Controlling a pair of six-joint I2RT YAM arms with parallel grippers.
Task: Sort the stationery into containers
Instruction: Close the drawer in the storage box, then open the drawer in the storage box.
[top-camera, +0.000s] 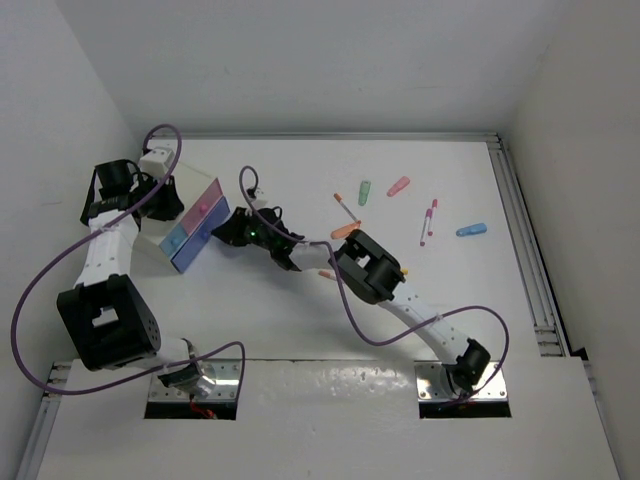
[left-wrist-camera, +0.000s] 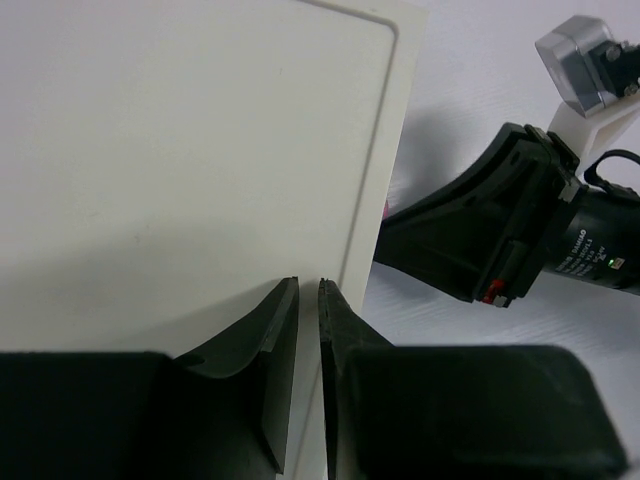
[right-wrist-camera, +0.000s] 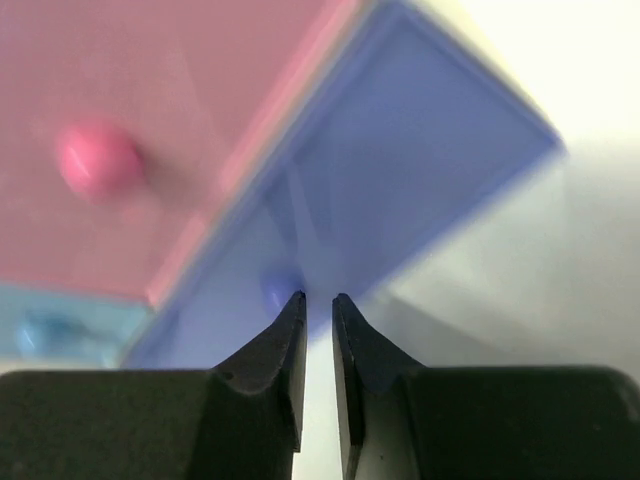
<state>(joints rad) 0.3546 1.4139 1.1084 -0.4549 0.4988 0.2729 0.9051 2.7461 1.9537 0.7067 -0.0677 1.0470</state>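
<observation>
Open room is lying on the right of the table (top-camera: 300, 165); the left corner is crowding up around the drawer unit (top-camera: 195, 225).
The right arm (top-camera: 420, 310) is stretching diagonally from its base to the unit, barring the middle of the near table, and the right pincer (right-wrist-camera: 318, 300) is sitting close against the blue drawer front (right-wrist-camera: 420, 160), blocking the way to it. The left arm (top-camera: 105, 250) is standing along the left wall (top-camera: 60, 90), with the left pincer (left-wrist-camera: 306, 283) facing the unit's white side. Beyond the right arm, pens (top-camera: 428, 222) and markers (top-camera: 471, 230) are lying scattered, mostly well apart, leaving bare gaps where a pincer could come down.
</observation>
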